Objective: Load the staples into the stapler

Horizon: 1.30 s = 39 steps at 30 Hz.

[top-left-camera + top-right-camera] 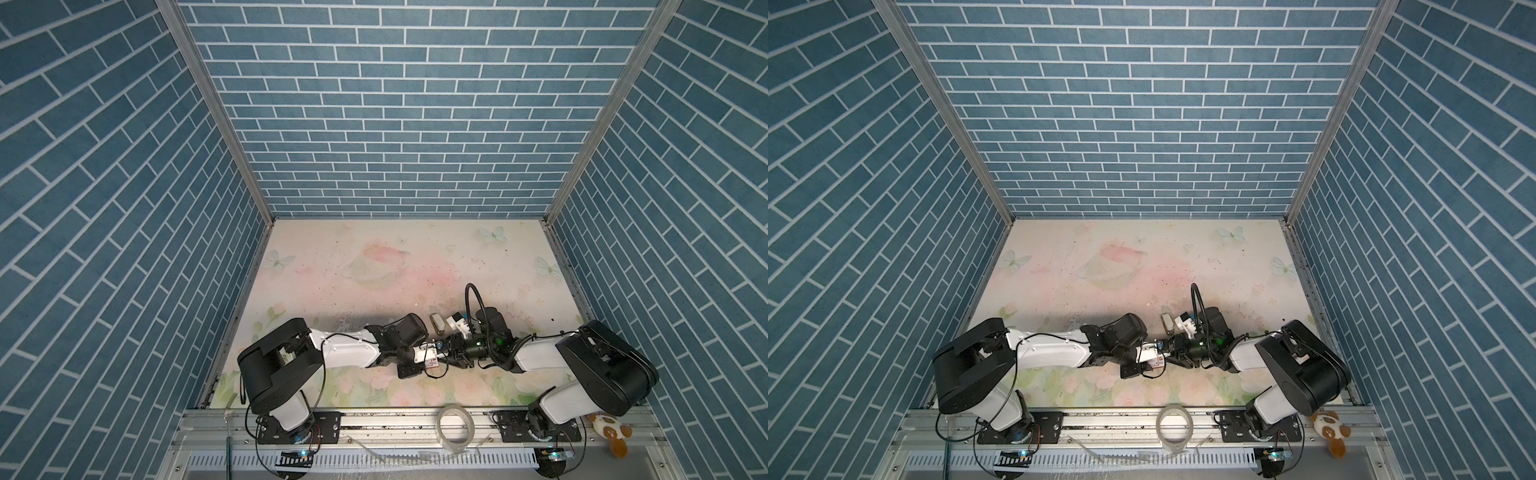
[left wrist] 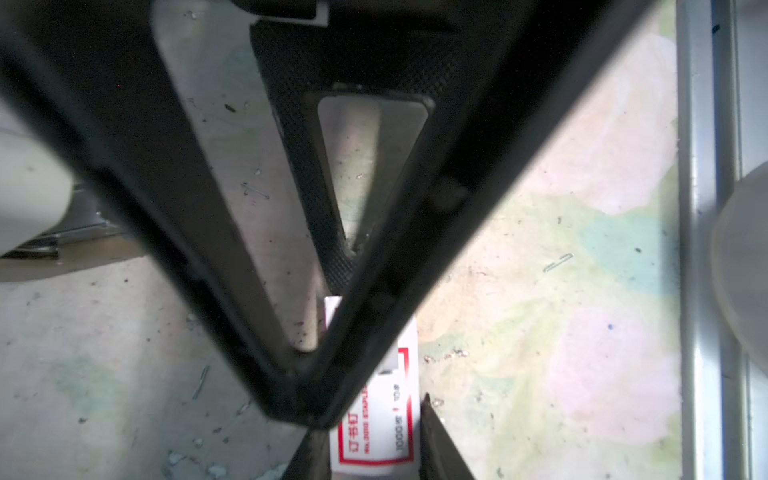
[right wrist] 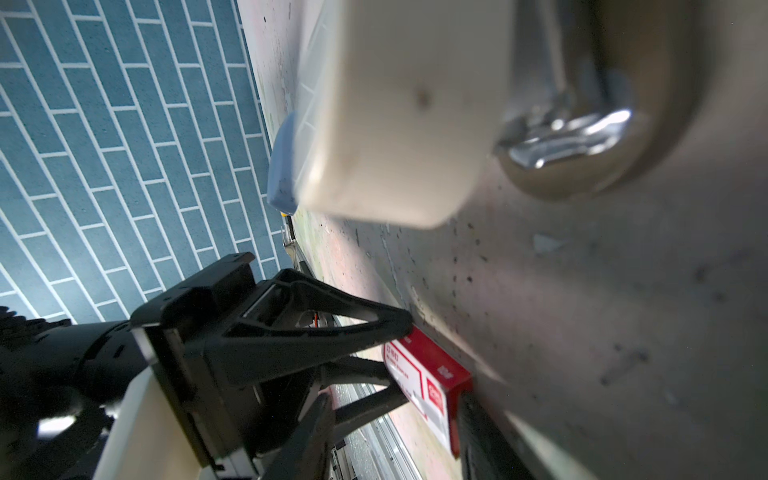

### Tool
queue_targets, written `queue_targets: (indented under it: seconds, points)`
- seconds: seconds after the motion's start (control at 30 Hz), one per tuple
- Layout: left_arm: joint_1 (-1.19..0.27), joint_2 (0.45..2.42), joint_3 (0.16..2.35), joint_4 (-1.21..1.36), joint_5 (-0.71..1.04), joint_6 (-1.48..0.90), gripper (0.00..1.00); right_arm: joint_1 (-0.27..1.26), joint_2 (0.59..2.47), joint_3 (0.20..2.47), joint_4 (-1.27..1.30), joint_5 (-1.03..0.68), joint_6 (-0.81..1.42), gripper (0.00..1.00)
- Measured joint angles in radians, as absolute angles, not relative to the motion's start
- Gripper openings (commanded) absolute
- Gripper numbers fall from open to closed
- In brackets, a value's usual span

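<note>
A small white-and-red cardboard box lies low over the table's front middle, where both grippers meet. My left gripper is shut on the box, one finger on each long side. My right gripper, rolled on its side, reaches in from the right and stands open. Its table-side finger rests against the box; the other finger stays clear of it. The cream stapler lies just behind the grippers, untouched. The staples are hidden.
A roll of clear tape stands on the front rail, with a plush toy at its right end. Blue brick walls close in three sides. A thin bent wire piece and specks of grit lie on the floral mat.
</note>
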<state>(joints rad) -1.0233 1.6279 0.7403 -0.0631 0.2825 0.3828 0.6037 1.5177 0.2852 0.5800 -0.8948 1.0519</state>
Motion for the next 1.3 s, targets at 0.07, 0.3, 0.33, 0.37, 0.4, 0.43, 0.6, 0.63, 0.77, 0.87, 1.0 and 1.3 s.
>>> queue_targets:
  seconds: [0.07, 0.3, 0.33, 0.37, 0.4, 0.43, 0.6, 0.63, 0.77, 0.87, 1.0, 1.3]
  points:
    - [-1.023, 1.628, 0.74, -0.063, 0.282, 0.383, 0.34, 0.604, 1.529, 0.285, 0.59, -0.897, 1.052, 0.48]
    - [-1.023, 1.629, 0.743, -0.066, 0.282, 0.385, 0.34, 0.6, 1.567, 0.285, 0.623, -0.914, 1.06, 0.47]
    - [-1.023, 1.629, 0.743, -0.067, 0.282, 0.385, 0.34, 0.6, 1.569, 0.285, 0.627, -0.917, 1.061, 0.47]
    - [-1.023, 1.63, 0.744, -0.068, 0.282, 0.385, 0.34, 0.6, 1.571, 0.285, 0.63, -0.918, 1.062, 0.47]
    - [-1.023, 1.63, 0.746, -0.071, 0.282, 0.385, 0.34, 0.6, 1.572, 0.285, 0.632, -0.919, 1.063, 0.47]
    - [-1.023, 1.631, 0.747, -0.073, 0.282, 0.386, 0.34, 0.6, 1.573, 0.285, 0.633, -0.92, 1.065, 0.47]
    - [-1.023, 1.632, 0.748, -0.076, 0.282, 0.386, 0.34, 0.6, 1.583, 0.286, 0.646, -0.926, 1.069, 0.47]
    - [-1.022, 1.632, 0.749, -0.078, 0.283, 0.387, 0.34, 0.6, 1.584, 0.286, 0.648, -0.927, 1.069, 0.47]
    - [-1.021, 1.634, 0.753, -0.082, 0.286, 0.389, 0.34, 0.6, 1.585, 0.286, 0.65, -0.928, 1.069, 0.46]
    - [-1.02, 1.635, 0.754, -0.085, 0.286, 0.39, 0.36, 0.6, 1.591, 0.289, 0.65, -0.928, 1.069, 0.45]
    - [-1.021, 1.642, 0.757, -0.073, 0.29, 0.39, 0.39, 0.616, 1.61, 0.3, 0.653, -0.929, 1.069, 0.46]
    - [-1.021, 1.65, 0.761, -0.057, 0.295, 0.39, 0.45, 0.621, 1.62, 0.301, 0.669, -0.939, 1.069, 0.45]
